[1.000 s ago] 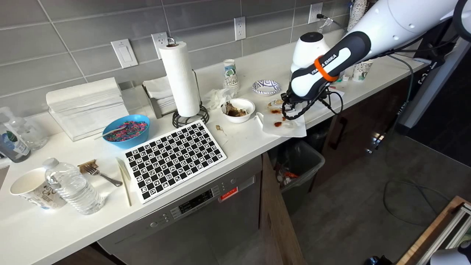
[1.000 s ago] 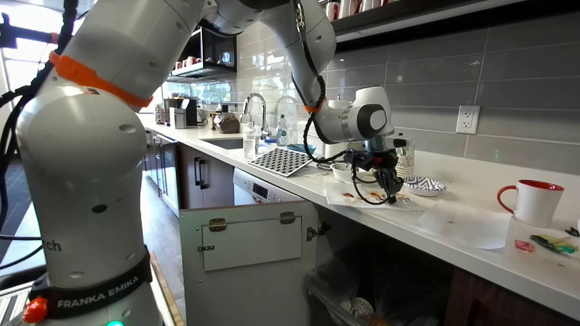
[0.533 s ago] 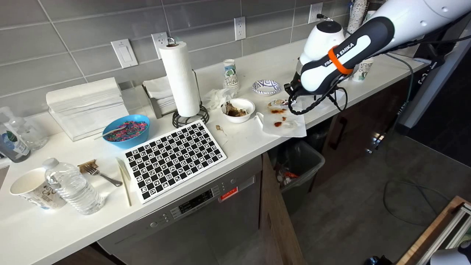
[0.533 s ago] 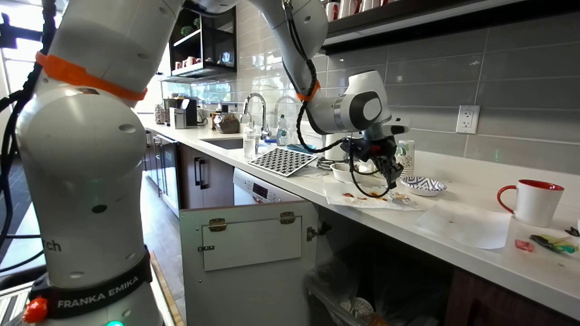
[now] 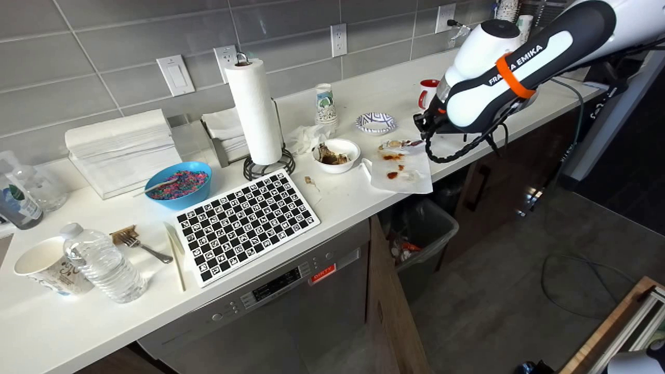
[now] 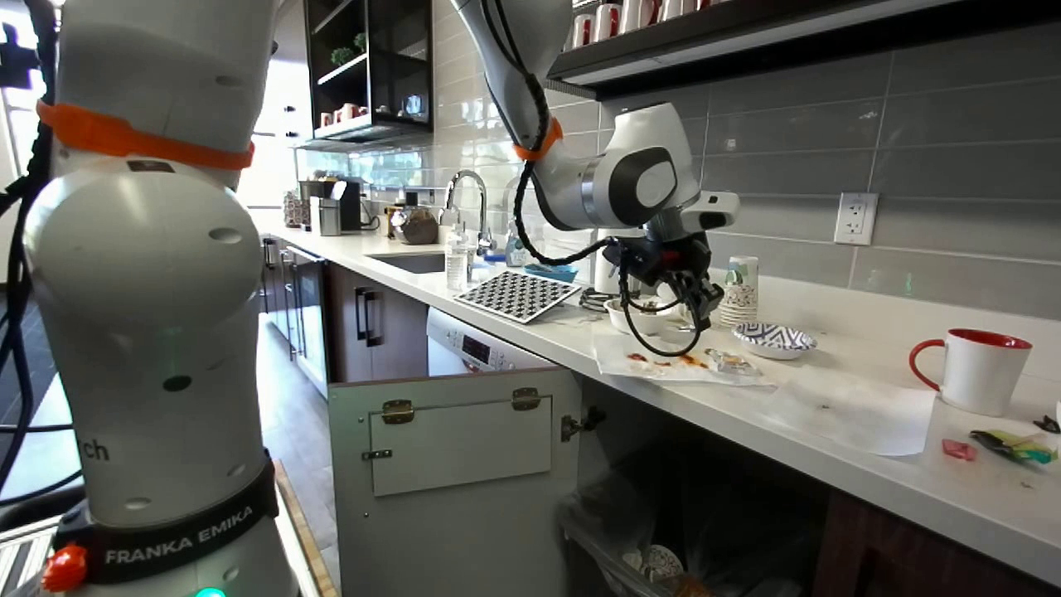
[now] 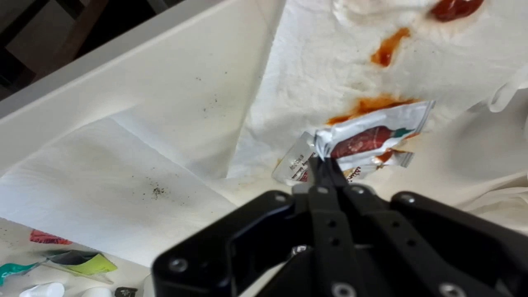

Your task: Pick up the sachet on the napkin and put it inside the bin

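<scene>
My gripper (image 7: 326,163) is shut on a white sachet with a red bottle print (image 7: 367,140), pinched by its crumpled end. In the exterior views the gripper (image 5: 423,126) (image 6: 706,317) is above the far part of the stained white napkin (image 5: 415,179) (image 6: 617,362); the held sachet is hard to make out there. A second opened sachet (image 7: 295,163) lies below at the napkin's edge; wrappers also show there in both exterior views (image 5: 396,145) (image 6: 729,362). The bin (image 5: 448,228) (image 6: 609,564), lined with clear plastic and holding some trash, stands below the counter in the open cabinet.
The cabinet door (image 6: 456,481) is open beside the bin. A white bowl (image 5: 343,167), a patterned bowl (image 5: 375,123) and stacked cups (image 5: 326,106) stand near the napkin. A thin paper sheet (image 6: 854,410) and red-rimmed mug (image 6: 986,373) are farther along the counter (image 6: 912,506).
My gripper has risen from close to the napkin. In the exterior views the arm has moved up, rightward in one and leftward in the other. The wrappers on the napkin are more exposed.
</scene>
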You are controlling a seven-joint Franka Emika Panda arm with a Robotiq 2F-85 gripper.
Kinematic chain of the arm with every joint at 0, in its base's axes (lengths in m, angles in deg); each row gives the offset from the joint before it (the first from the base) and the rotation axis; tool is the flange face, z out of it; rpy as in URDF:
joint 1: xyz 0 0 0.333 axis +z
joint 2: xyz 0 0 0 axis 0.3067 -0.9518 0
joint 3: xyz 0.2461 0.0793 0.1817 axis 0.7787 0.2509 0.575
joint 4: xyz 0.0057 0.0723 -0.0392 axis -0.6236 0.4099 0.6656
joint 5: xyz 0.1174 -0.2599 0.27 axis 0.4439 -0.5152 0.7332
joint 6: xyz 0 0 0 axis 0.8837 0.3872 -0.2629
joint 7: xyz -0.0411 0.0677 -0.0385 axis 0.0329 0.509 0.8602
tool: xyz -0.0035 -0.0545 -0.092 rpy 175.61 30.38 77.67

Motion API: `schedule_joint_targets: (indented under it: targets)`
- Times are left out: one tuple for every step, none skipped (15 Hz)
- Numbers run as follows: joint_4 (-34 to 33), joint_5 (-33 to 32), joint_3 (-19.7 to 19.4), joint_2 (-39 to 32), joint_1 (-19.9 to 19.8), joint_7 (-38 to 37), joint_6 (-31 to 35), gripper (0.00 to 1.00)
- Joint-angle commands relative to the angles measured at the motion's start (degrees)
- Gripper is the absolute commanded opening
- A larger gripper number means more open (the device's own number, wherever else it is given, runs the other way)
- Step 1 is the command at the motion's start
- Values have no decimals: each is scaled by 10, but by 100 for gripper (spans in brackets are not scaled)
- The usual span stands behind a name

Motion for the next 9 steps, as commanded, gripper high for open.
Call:
schedule_joint_targets:
  targets:
    - [65,54,44,61,-34,85,-6,0]
    - [79,60,48,72,-39,102,-3,0]
    - [93,88,56,83,-43,144,-2,0]
    - [108,107,63,95,-47,177,-8,0]
    - [123,141,71,107,-50,221,-7,0]
    - [135,168,73,118,-50,256,-9,0]
    - [147,201,75,127,-50,298,-10,0]
    - [156,225,72,136,-47,330,-18,0]
    - [164,242,66,141,-46,360,-26,0]
